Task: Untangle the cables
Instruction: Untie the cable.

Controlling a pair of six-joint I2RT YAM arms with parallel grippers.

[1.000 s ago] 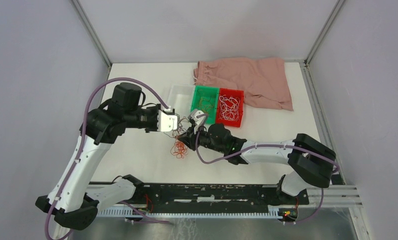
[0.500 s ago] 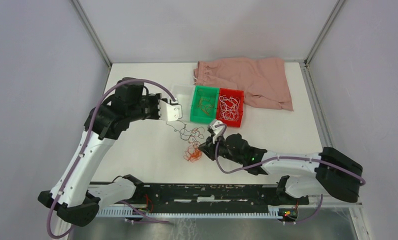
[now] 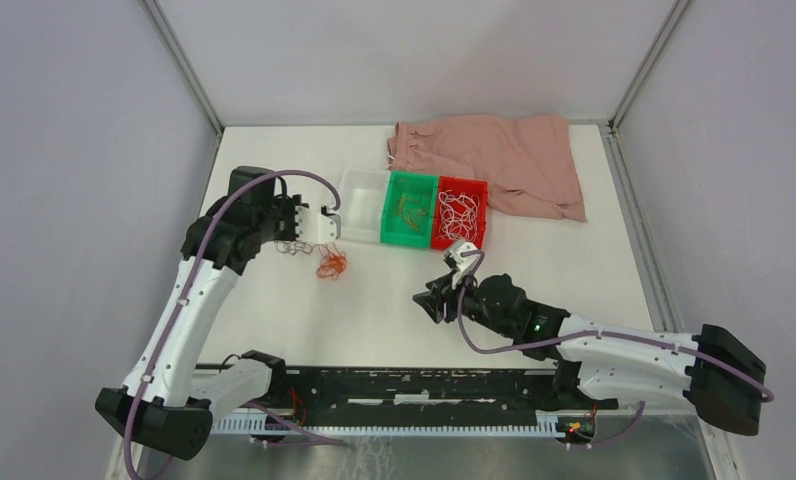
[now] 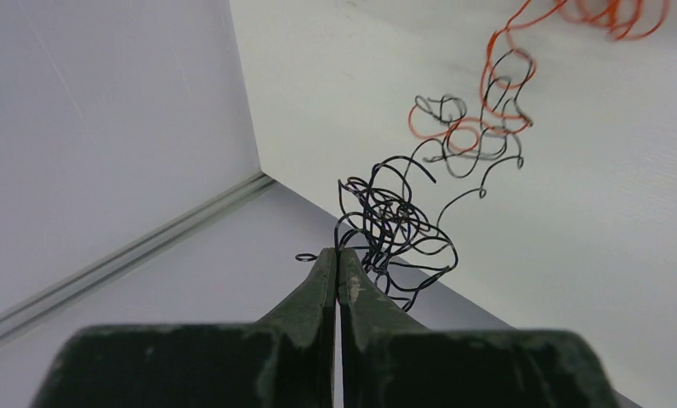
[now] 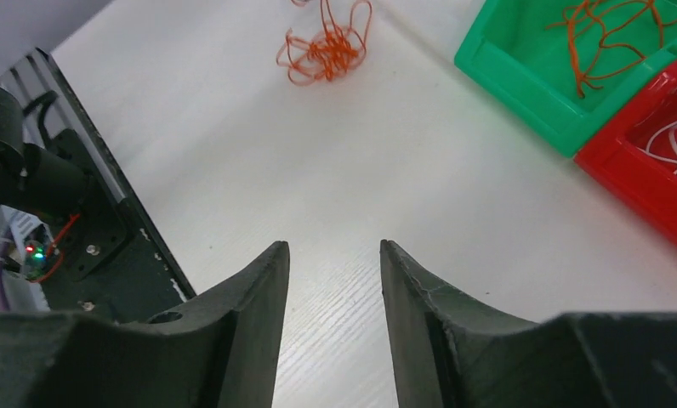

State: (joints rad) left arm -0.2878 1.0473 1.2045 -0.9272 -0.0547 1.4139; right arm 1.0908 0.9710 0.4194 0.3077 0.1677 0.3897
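My left gripper (image 4: 337,252) is shut on a tangle of thin black cables (image 4: 395,225). Orange cables (image 4: 497,93) are still snagged in the far end of the black ones. In the top view the black strands (image 3: 296,247) trail from the left gripper (image 3: 290,240) to an orange clump (image 3: 331,265) lying on the table. My right gripper (image 5: 333,246) is open and empty, low over bare table. It is well to the right of the clump in the top view (image 3: 424,303). The orange clump (image 5: 327,47) lies far ahead of it.
Three bins stand in a row at the back: a clear one (image 3: 359,200), a green one (image 3: 392,235) holding orange cables, and a red one (image 3: 479,235) holding white cables. A pink cloth (image 3: 494,160) lies behind them. The left wall (image 4: 105,127) is close to my left gripper.
The right gripper let go of the tangle and drew back to the right and nearer. The left gripper pulled the black and orange cables left and away, dragging the orange clump along.
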